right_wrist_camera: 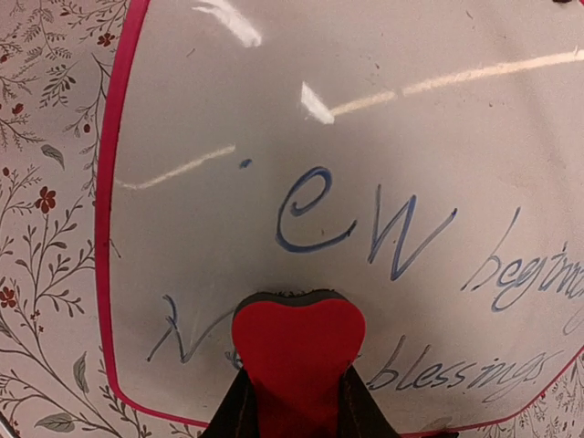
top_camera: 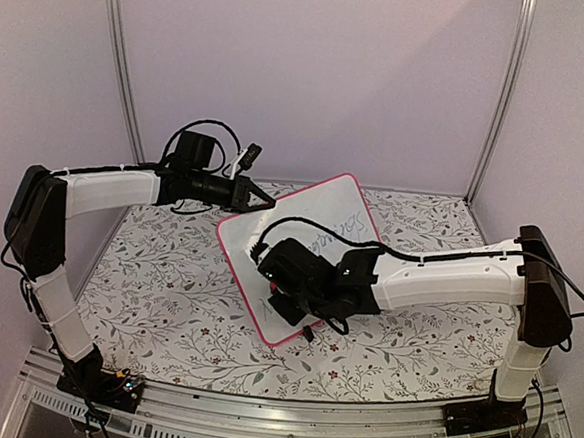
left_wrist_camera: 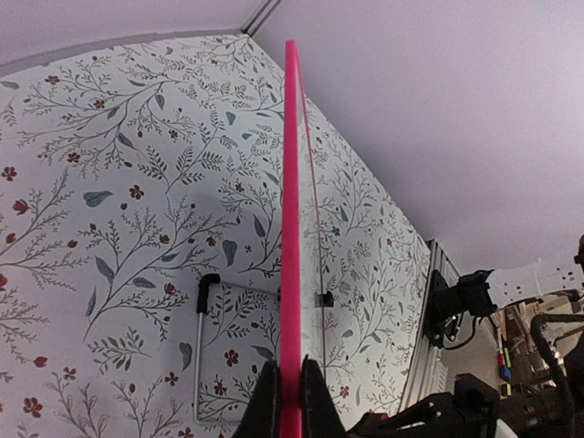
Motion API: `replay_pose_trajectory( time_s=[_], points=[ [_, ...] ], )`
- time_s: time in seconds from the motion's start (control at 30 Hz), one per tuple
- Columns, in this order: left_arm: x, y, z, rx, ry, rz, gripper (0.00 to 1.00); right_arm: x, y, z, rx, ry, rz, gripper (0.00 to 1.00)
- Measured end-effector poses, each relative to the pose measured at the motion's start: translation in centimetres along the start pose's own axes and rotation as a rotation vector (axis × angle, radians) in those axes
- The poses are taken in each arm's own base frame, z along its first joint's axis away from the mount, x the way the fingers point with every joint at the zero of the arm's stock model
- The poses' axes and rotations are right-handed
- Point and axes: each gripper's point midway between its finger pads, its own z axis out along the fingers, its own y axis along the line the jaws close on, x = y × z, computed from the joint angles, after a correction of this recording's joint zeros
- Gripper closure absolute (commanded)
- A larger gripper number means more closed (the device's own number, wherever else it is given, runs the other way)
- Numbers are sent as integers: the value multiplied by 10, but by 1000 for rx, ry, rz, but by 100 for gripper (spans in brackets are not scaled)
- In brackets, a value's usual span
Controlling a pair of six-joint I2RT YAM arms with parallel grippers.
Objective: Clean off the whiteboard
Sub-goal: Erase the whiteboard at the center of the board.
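**One claw holds the board, the other holds a red heart eraser**

The whiteboard (top_camera: 323, 203) lies in the middle of the table, on a cloth (top_camera: 167, 280) with little flowers and leaves. It sits at a slant, with one corner toward 12 o'clock and one toward 6 o'clock. A thin pink rim runs all around it.

The left gripper (top_camera: 260, 199) reaches in from 9 o'clock and pinches the rim at the board's 10 o'clock side. From the left wrist, the board is seen edge on, like one thin pink line. The two dark fingers (left_wrist_camera: 266, 401) squeeze that line tight from both sides. A bent wire leg (left_wrist_camera: 203, 338) with a black tip shows beside the rim, at 8 o'clock in that view.

The right gripper (top_camera: 300, 315) comes in from 3 o'clock and hangs over the board's 6 o'clock half. Its claw is narrow and grips a red eraser (right_wrist_camera: 297, 351) shaped like a heart. The eraser's dark front edge looks pressed on the white face.

Blue writing (right_wrist_camera: 351, 224) is on the board. The letters "ew" sit at 12 o'clock from the eraser. A faint, smudgy "N" sits at 9 o'clock from it. The word "blessings" sits at 3 o'clock. One more word at 2 o'clock runs off the side of the right wrist view.
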Motion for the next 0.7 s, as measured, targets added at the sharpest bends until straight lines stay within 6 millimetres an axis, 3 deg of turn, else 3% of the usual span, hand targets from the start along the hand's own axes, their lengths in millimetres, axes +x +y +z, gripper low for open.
replay_pose_trajectory(
  time_s=[0.1, 0.33, 0.47, 0.6, 0.7],
  points=[
    [0, 0, 0, 0, 0, 0, 100, -12, -2, -4, 5, -21, -1, 100],
    [0, 0, 0, 0, 0, 0, 100, -59, -1, -12, 2, -113, 9, 100],
    [0, 0, 0, 0, 0, 0, 100, -64, 4, -2, 8, -116, -12, 100],
    [0, 0, 0, -1, 0, 3, 100, -57, 9, 12, 14, -91, -32, 100],
    [0, 0, 0, 1, 1, 4, 100, -58, 9, 12, 14, -95, -28, 100]
  ],
)
